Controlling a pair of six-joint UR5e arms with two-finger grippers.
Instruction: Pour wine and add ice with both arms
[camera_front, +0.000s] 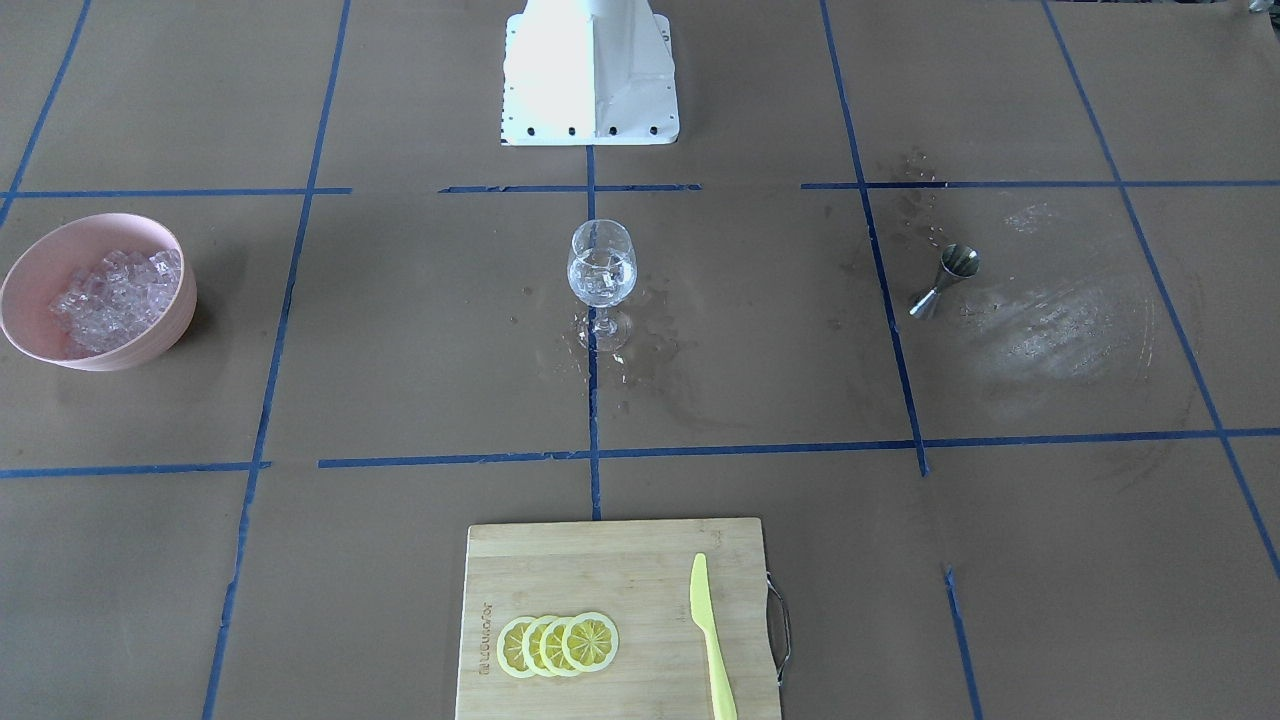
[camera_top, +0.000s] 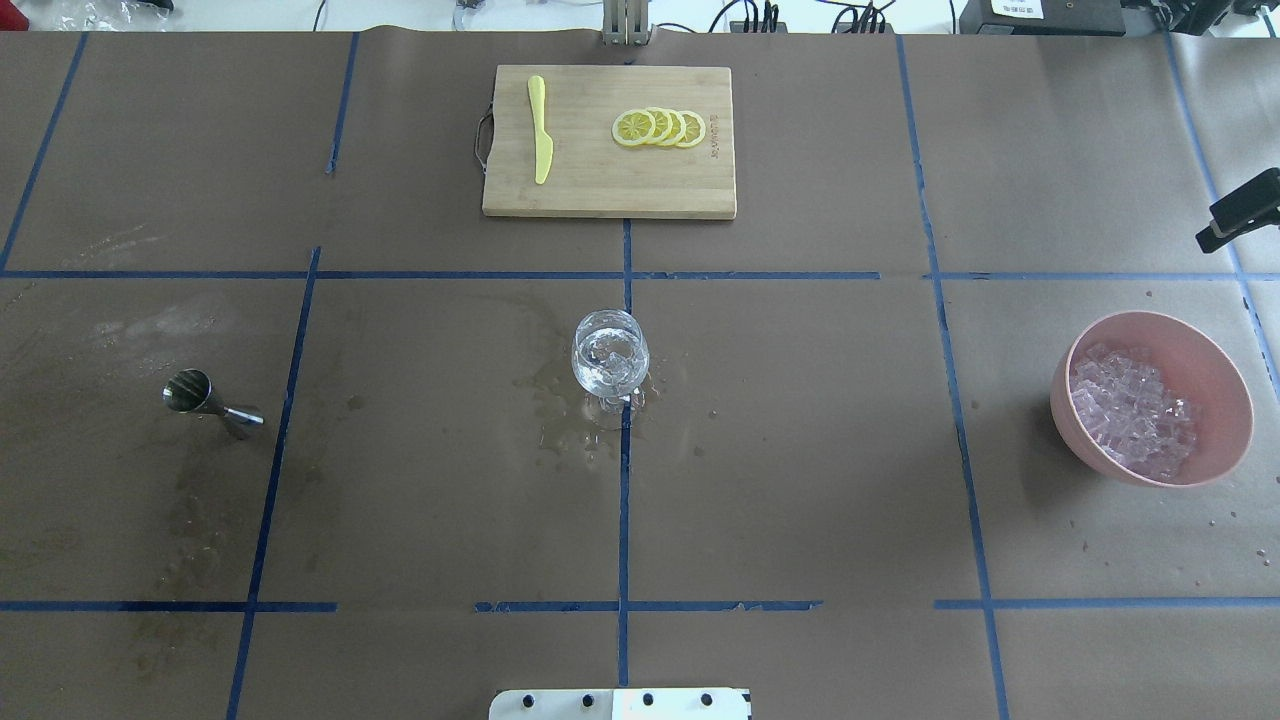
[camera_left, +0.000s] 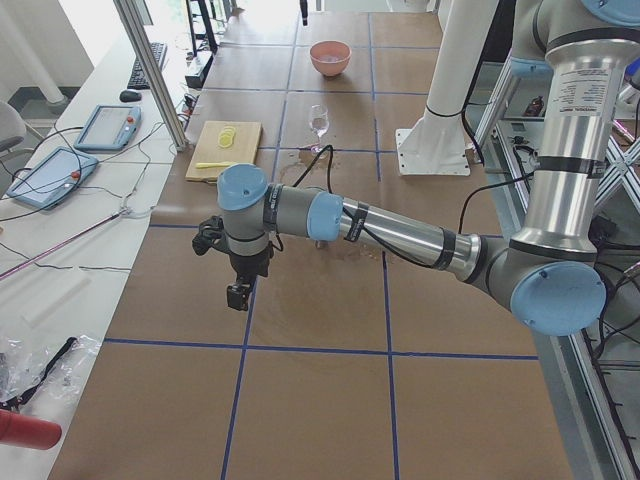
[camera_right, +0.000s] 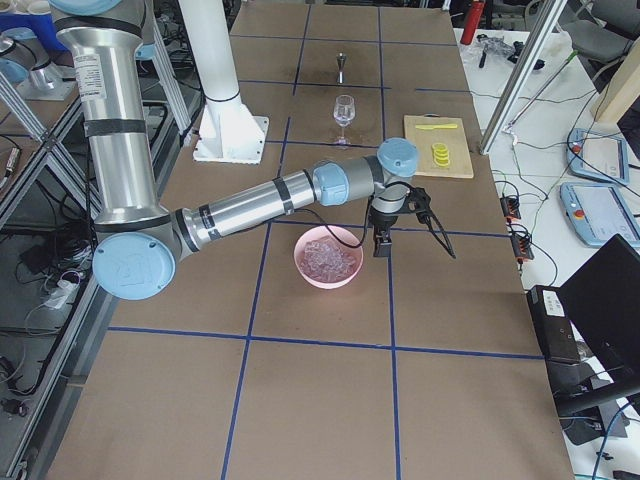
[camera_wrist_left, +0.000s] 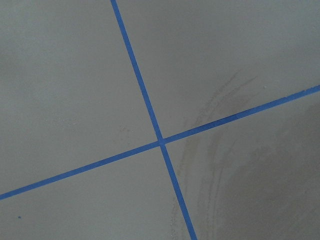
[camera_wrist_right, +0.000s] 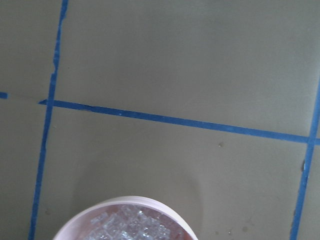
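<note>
Table beneath horizontal left arm

Brown table, blue tape grid, cluttered desk

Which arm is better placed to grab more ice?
Right. The right gripper hangs beside the bowl of ice; the left gripper is far off, beyond the glass.

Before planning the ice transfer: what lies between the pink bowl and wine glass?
Overhead view: only spotted table cover and a blue tape line between bowl and glass.
</note>
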